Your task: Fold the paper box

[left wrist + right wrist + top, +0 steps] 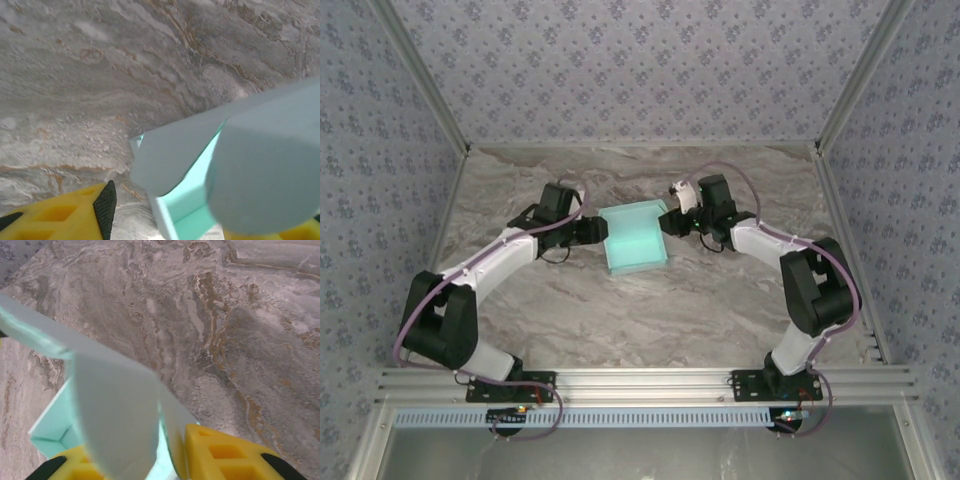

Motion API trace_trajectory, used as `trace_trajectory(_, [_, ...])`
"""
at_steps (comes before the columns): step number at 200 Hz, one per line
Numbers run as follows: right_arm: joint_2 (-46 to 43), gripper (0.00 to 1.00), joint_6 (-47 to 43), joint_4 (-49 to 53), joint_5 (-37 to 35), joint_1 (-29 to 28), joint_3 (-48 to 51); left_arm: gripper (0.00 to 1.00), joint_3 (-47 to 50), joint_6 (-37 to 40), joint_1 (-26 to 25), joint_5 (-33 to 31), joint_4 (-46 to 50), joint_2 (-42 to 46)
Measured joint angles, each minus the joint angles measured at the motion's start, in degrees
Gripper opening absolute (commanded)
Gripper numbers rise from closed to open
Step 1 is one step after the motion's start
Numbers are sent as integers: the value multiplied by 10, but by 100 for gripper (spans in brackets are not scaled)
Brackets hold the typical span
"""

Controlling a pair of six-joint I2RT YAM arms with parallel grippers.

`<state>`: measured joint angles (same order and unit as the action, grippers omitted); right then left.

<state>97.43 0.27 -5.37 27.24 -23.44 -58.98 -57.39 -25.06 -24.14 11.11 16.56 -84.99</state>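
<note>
The paper box (635, 242) lies mid-way between the arms on the table (720, 310), seemingly half-formed with walls up but flaps loose and left to tuck, while the left gripper (590, 232) is spread wide around its left flap and the right gripper (670, 220) sits narrow astride its far-right flap, grip unclear.

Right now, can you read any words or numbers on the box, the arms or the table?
There are none to read. The box is plain aqua, the table is marble-patterned, the left arm and right arm show no readable label, and the wallpaper has just tiny flowers.
</note>
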Motion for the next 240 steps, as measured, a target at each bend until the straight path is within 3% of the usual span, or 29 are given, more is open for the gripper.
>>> trace_trajectory(89, [10,12,37,-5,-53,-25,-4,28,-40,46,-12,-39,1,-51])
trace_trajectory(183, [-31,9,78,-49,-288,-131,43,27,-52,15,-30,-63,14,-67])
trace_trajectory(240, [-49,10,137,-107,-442,-193,111,28,14,-47,-54,-65,-73,-66])
